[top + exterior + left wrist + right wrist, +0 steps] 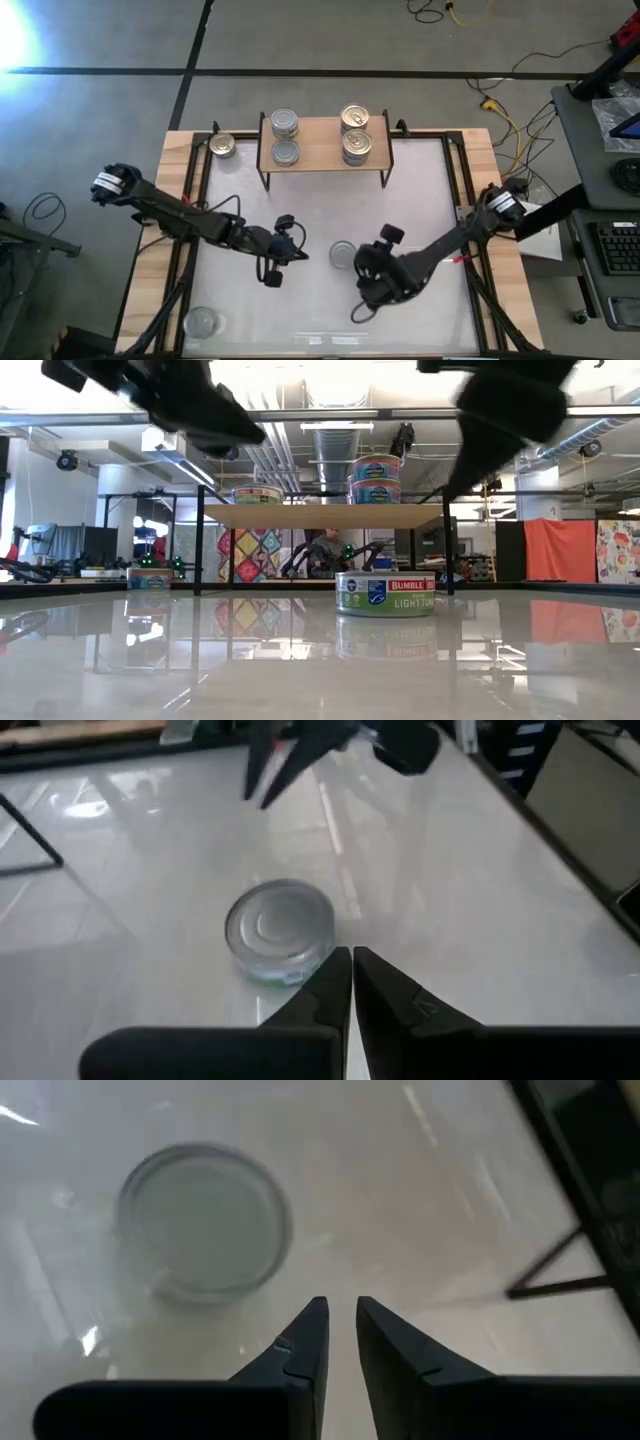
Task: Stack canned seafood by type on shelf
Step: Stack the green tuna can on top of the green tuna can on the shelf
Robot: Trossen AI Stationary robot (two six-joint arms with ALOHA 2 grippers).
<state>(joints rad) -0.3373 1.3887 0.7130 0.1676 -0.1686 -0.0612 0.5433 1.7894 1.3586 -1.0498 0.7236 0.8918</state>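
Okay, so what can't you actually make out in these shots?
- Low view: both grippers are cut off by the top edge.
- High view: the right gripper's fingertips are hidden under its own housing.
- High view: the labels of the cans on the shelf are too small to read.

Readable text appears only in the low view. The can (386,593) standing on the table (320,660), out in front of the shelf (325,515), carries a label with "BUMBLE" in white on a red band and "LIGHT TUN" in white on green below it; the remaining letters curve out of sight. A small round blue emblem sits at the label's left end, its wording too small to read. Labels on the cans on the shelf are not legible.
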